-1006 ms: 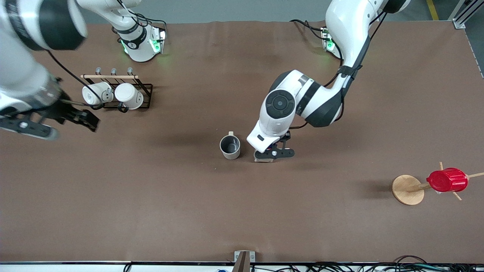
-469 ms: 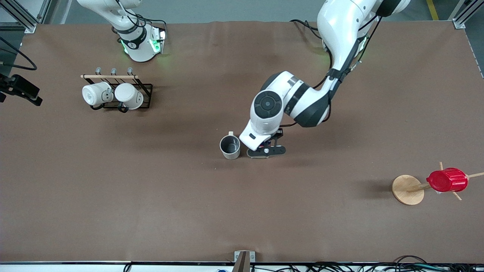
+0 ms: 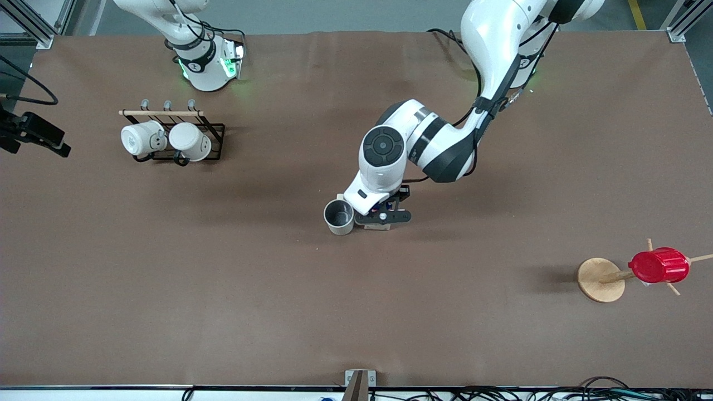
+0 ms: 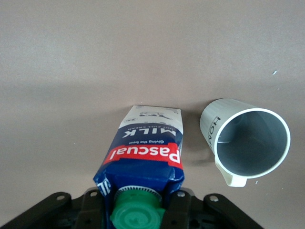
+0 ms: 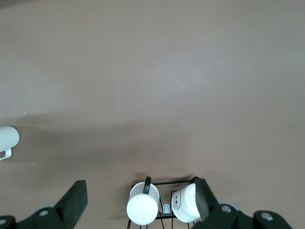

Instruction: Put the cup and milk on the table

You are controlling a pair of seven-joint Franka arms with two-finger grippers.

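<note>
The milk [image 4: 143, 152], a blue-and-white carton with a red band and green cap, stands on the brown table [image 3: 223, 306] right beside the cup [image 4: 248, 143]. My left gripper [image 4: 136, 206] is opening around the carton's gabled top, one finger on each side of the cap. From the front, the left gripper [image 3: 383, 217] covers nearly all of the milk [image 3: 379, 226], and the beige-grey cup [image 3: 339, 216] stands upright next to it, toward the right arm's end. My right gripper [image 5: 140, 200] hangs open and empty over the table near the mug rack, at the picture's edge [image 3: 42, 136].
A black wire rack [image 3: 214, 139] holds two white mugs [image 3: 189, 142] near the right arm's base. A red ribbed cup [image 3: 658, 265] hangs on a wooden peg stand [image 3: 600, 279] toward the left arm's end.
My left arm has carried the milk sideways toward the cup, and it now stands right beside it. The right arm has pulled back from over the table to the edge near the rack.
</note>
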